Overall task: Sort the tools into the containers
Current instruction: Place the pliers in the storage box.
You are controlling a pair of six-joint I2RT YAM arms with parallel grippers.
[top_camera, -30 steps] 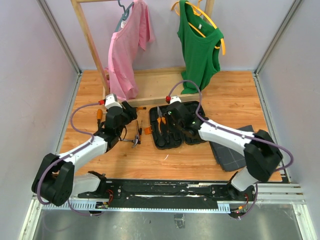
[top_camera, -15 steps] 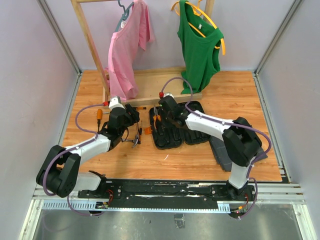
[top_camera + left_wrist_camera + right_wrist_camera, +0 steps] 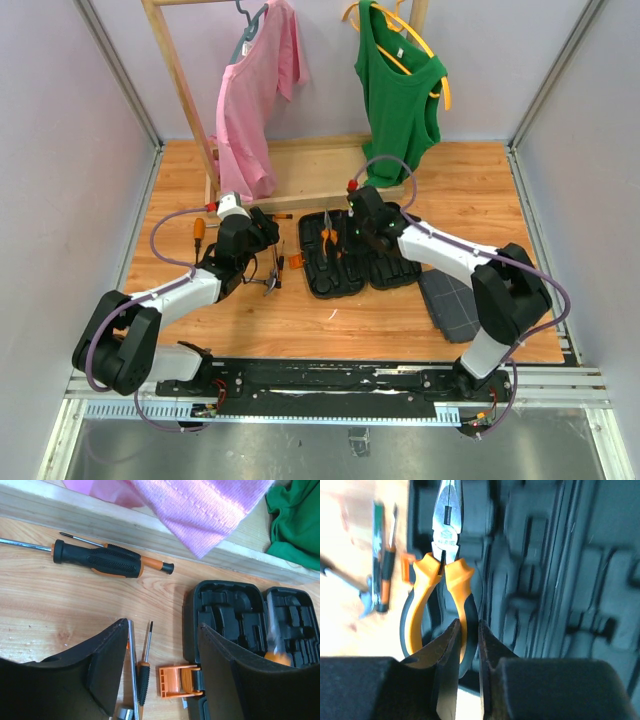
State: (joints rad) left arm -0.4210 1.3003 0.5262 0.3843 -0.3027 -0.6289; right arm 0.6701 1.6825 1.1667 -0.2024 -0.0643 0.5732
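**Tool-sorting station: items in view**

1. Tool case: black clamshell, lying open on the wooden counter at the centre of the top view. Both moulded halves face up. A small orange latch sits at its left edge.
2. Orange-handled pliers: over the left half of the case, nose toward the top of the right wrist frame (whether they rest in a slot or hang clear cannot be told).
3. Right pincer: clamped on one handle of the pliers, its fingers pressed tight against it.
4. Left pincer: spread wide and gripping nothing, low over the counter just left of the case.
5. Small screwdriver: black and orange, flat on the counter beside the latch, seen in the gap of the left pincer.
6. Large screwdriver: black-and-orange handle, upper left of the left wrist frame, along the base of the wooden rack.
7. Hammer: on the counter left of the case, near the small screwdriver.
8. Dark grey tray: flat, lower right of the case.
9. Pink shirt and green top: hanging on the rack, upper frame.
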